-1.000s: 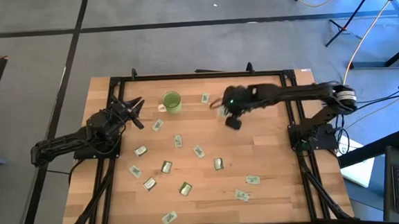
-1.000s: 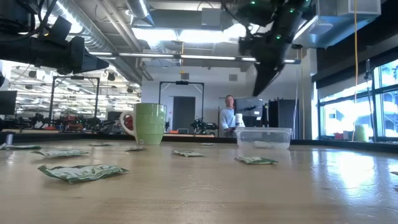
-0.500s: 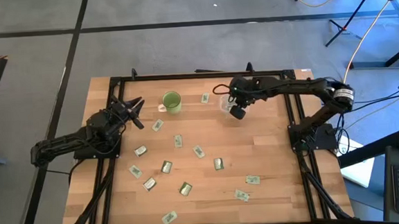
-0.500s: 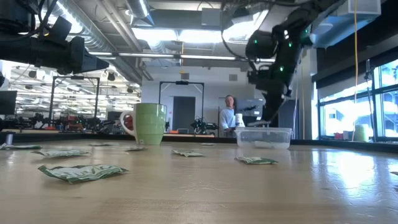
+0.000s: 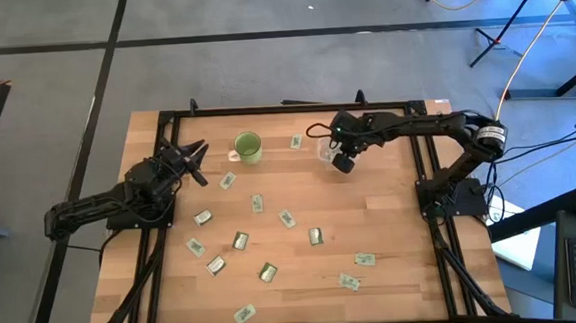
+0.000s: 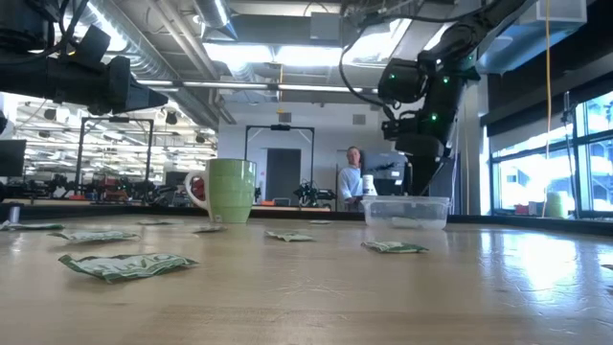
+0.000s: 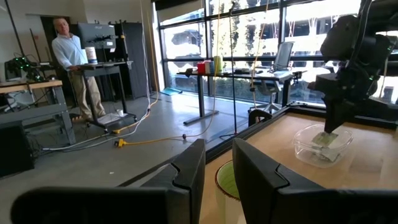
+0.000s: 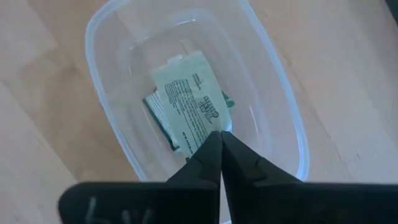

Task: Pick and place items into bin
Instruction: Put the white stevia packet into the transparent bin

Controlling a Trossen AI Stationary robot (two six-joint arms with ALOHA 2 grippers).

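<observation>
The right hand [image 5: 340, 162] is hanging directly over the clear plastic bin [image 5: 325, 150] near the far edge of the tabletop [image 5: 393, 235]. In the right wrist view its two dark fingers [image 8: 208, 158] are pressed together, above a pale green packet [image 8: 189, 111] that is lying in the bin [image 8: 106, 124]. A darker packet [image 8: 160, 121] is lying under it on the bin's floor. In the low view this hand [image 6: 418, 182] is pointing down just above the bin's rim [image 6: 406, 201].

The left hand [image 5: 195, 153] is waiting near the left side of the tabletop, close to the green mug [image 5: 248, 147]; its fingers [image 7: 186, 171] are standing slightly apart with nothing between them.

The other packets are lying scattered on the tabletop, well apart from the bin: one [image 5: 296, 141] is sitting between the mug and the bin, several [image 5: 258, 203] are spread across the middle, and others [image 5: 350, 281] are lying toward the near edge.

A person [image 7: 73, 62] is standing at a desk in the room beyond the tabletop.
</observation>
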